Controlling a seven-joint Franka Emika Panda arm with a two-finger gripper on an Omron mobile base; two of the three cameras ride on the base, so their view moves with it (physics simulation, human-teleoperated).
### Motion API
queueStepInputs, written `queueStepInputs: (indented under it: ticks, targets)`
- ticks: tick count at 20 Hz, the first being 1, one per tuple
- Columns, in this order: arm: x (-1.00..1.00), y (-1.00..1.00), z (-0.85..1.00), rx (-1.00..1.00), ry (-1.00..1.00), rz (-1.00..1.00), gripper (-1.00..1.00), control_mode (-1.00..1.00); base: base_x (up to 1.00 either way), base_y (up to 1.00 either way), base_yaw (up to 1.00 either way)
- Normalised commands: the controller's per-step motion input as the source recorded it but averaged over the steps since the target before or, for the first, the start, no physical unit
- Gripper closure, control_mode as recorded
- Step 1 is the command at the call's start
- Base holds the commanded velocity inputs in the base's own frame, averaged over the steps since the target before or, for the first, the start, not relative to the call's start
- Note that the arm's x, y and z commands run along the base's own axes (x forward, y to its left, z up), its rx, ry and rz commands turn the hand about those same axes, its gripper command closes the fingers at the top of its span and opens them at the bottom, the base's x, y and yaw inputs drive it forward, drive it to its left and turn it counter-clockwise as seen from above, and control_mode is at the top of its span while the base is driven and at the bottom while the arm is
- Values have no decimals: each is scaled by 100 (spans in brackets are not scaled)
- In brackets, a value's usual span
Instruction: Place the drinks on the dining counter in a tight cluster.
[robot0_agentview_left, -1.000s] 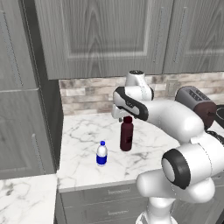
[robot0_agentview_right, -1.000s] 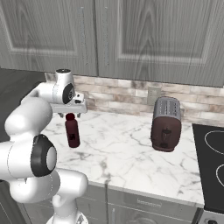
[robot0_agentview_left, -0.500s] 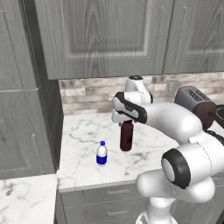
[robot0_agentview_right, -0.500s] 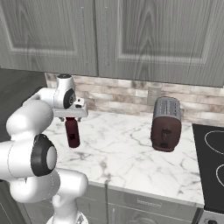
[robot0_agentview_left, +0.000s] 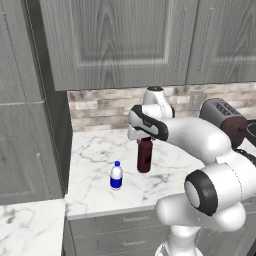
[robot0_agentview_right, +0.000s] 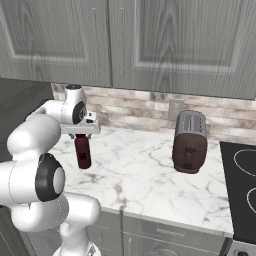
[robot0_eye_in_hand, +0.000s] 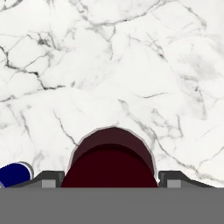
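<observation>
Dark-maroon glass marks the tall bottle (robot0_agentview_left: 144, 155) that stands upright on the marble desk (robot0_agentview_left: 95, 150), below the brick backsplash (robot0_agentview_left: 100, 107) and well left of the toaster (robot0_agentview_right: 189, 141). The tool (robot0_agentview_left: 142, 136) is lowered over the bottle's top, with one finger tip (robot0_eye_in_hand: 49, 179) seen at each side of the bottle in the hand view. The jaws sit either side of the neck and appear partway in, but whether they are already pressed firm against it cannot be told from these views.

The step in hand is judged to be the grasp of this bottle for carrying to the dining counter. It is done well if the fingers are kept centred on the neck, so that both pads meet it together and the bottle is not pushed sideways. The squeeze is best finished before any lift is begun, and the lift is best made straight up, since a grip high on the neck lets the heavy body swing.

The bottle's long axis is vertical, with the cap toward the tool and the base on the desk. The small water bottle (robot0_agentview_left: 116, 176) is also upright, blue label around its middle, near the front edge and apart from the maroon one.
</observation>
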Motion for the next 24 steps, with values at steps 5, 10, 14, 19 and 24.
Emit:
queueStepInputs:
  ticks: [5,10,14,19,24]
  targets:
    - [0,0,0,0,0,0,100,-100,0,0,0]
    - [-10,-8,0,0,-3,0,100,-100,0,0,0]
    - [-75,-42,19,3,-13,0,100,-100,0,0,0]
    - [-81,-50,46,7,-5,0,100,-100,0,0,0]
    - [-81,-23,70,4,0,0,100,-100,0,0,0]
